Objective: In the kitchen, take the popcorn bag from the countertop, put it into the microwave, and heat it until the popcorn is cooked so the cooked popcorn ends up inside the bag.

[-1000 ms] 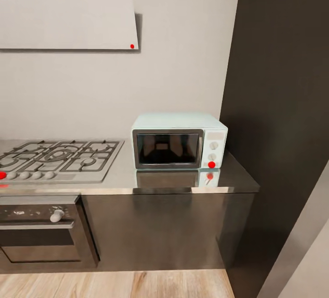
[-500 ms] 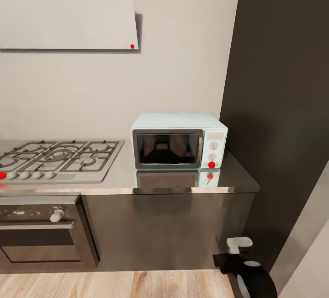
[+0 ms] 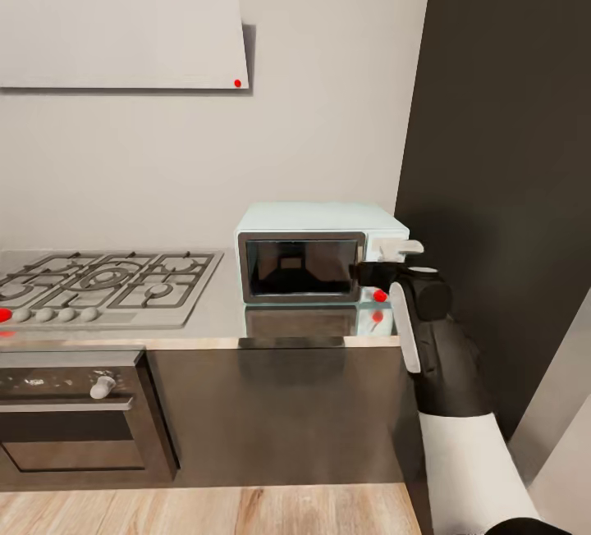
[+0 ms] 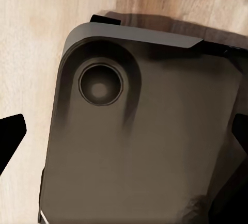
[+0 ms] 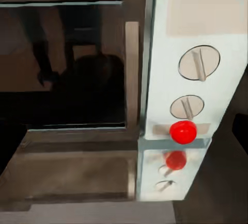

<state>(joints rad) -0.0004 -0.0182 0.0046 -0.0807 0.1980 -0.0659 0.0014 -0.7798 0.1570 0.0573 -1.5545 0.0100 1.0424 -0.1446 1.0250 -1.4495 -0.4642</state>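
Popcorn bag isn't on the visible counter (image 3: pixel 222 322); the microwave (image 3: pixel 320 252) sits on it just right of the gas hob (image 3: pixel 107 285), door closed, against the tall dark unit (image 3: pixel 501 149). Right gripper (image 3: pixel 392 260), low at the microwave-side cabinet a half-second ago, has risen to the microwave's knob panel (image 5: pixel 199 64); can't tell if it's spread or pressed together. Likely going to open the door first; left gripper's state is also unclear, over the robot base (image 4: pixel 139 131).
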